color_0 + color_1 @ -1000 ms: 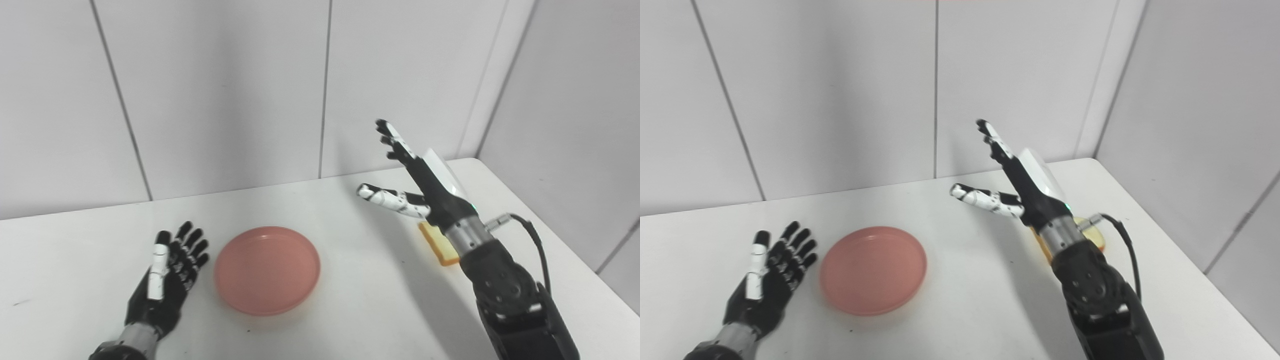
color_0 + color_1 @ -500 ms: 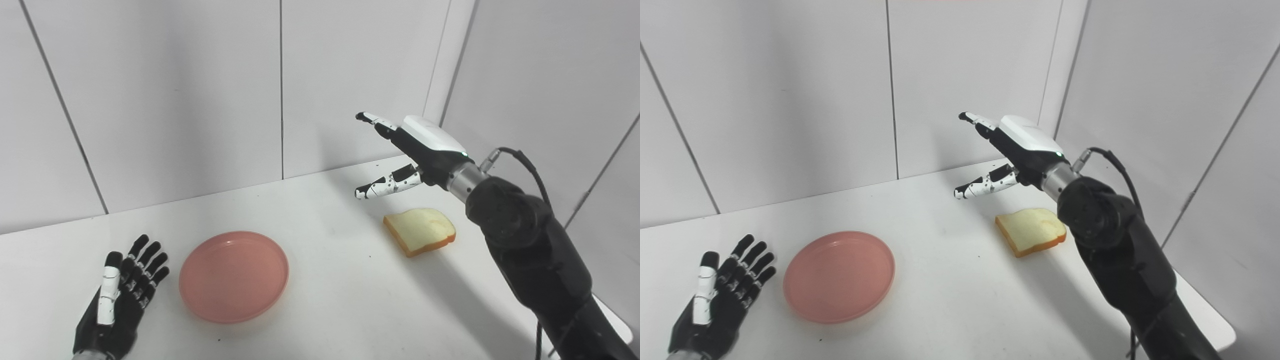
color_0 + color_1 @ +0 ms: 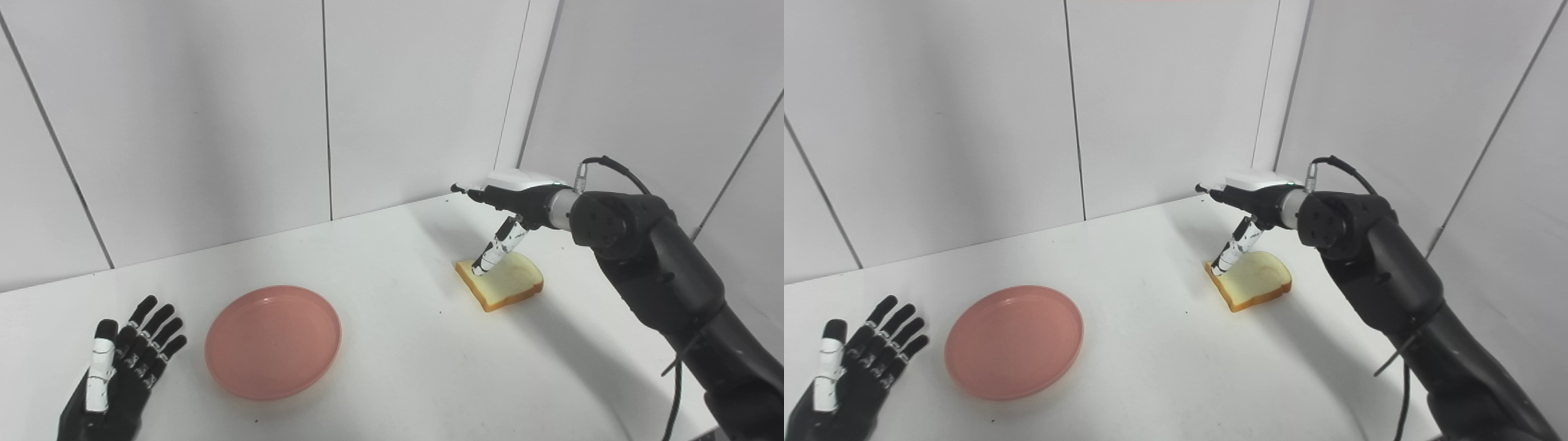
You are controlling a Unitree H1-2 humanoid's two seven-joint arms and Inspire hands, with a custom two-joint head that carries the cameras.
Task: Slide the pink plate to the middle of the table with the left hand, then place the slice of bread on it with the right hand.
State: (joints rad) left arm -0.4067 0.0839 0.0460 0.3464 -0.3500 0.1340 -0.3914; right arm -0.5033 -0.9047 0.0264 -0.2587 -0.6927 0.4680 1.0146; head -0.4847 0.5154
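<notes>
the right hand (image 3: 511,202) reaches out level above the slice of bread (image 3: 501,282), palm turned down, its white back plate facing up. its fingers (image 3: 471,191) stretch to the left, roughly along the back wall (image 3: 245,110), well clear of the bread, while the thumb (image 3: 496,248) hangs steeply down and away from them, so the hand is spread wide and holds nothing. the thumb tip sits at the bread's rear left corner; whether it actually touches the crust cannot be told. behind the hand the metal wrist joins a bulky black forearm that rises from the bottom right corner and bends at the elbow just right of the bread, with a black cable (image 3: 612,166) looping off the wrist.

the bread lies flat on the white table (image 3: 416,367), its rounded top pointing right and its orange-brown crust edge facing the front.

the pink plate (image 3: 273,340) rests on the table well to the left of the bread and nearer the front edge, nothing on it.

farther left of the bread, past the plate, the left hand (image 3: 119,373) lies low at the table, fingers extended and slightly fanned, pointing away toward the wall. it is just beside the plate's left rim, apart from it, and grips nothing.
</notes>
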